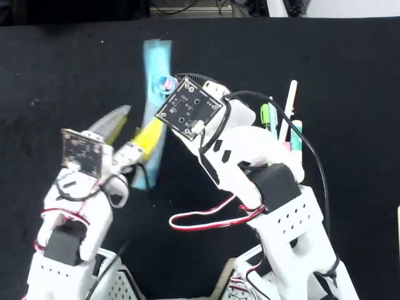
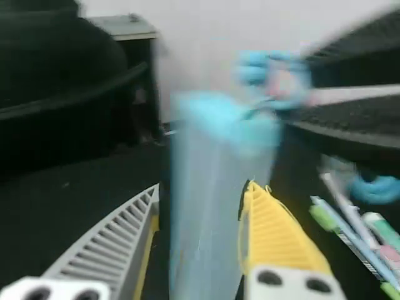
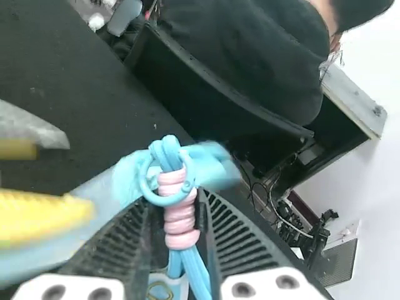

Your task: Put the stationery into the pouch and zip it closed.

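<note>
Lengthwise, the pouch (image 1: 156,69) points away from the arms, right tool (image 3: 177,206) pinching its zipper cord (image 3: 169,153), left tool (image 2: 201,187) spread astride it.

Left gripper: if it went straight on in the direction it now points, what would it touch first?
Most likely the blue pouch, right in front of the left gripper; the right gripper, holding the zip cord, sits just beyond.

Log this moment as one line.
left gripper: open astride blue pouch | right gripper: shut on zipper pull | pens: on table, outside pouch
</note>
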Robot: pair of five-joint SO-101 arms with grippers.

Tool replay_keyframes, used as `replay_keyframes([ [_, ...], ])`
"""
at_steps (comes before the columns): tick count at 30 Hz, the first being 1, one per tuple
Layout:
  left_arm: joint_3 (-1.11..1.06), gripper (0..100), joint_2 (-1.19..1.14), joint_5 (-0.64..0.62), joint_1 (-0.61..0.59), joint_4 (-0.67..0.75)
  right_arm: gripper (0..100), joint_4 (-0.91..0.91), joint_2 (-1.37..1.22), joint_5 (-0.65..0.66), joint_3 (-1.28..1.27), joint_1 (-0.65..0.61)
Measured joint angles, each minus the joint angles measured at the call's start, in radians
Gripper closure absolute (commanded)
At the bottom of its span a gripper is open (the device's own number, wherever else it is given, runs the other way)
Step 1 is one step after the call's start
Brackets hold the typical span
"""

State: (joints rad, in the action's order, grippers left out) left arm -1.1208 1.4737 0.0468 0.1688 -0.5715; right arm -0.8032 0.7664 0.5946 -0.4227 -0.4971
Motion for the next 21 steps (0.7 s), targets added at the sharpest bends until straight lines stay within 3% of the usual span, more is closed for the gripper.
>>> replay_keyframes([
  [8, 0.000, 79, -0.015, 0.005, -0.163, 0.000, 98.8, -0.002, 0.000, 0.000, 0.002, -0.002],
  [13, 0.009, 79, 0.000, 0.005, -0.195, -0.023, 98.8, -0.064, 0.000, 0.000, 0.002, -0.002],
  [17, 0.117, 79, 0.066, 0.005, -0.193, -0.150, 98.8, -0.086, 0.000, 0.000, 0.002, -0.002],
  [21, 0.301, 79, 0.048, 0.028, -0.091, -0.341, 98.8, -0.086, 0.000, 0.000, 0.002, -0.002],
])
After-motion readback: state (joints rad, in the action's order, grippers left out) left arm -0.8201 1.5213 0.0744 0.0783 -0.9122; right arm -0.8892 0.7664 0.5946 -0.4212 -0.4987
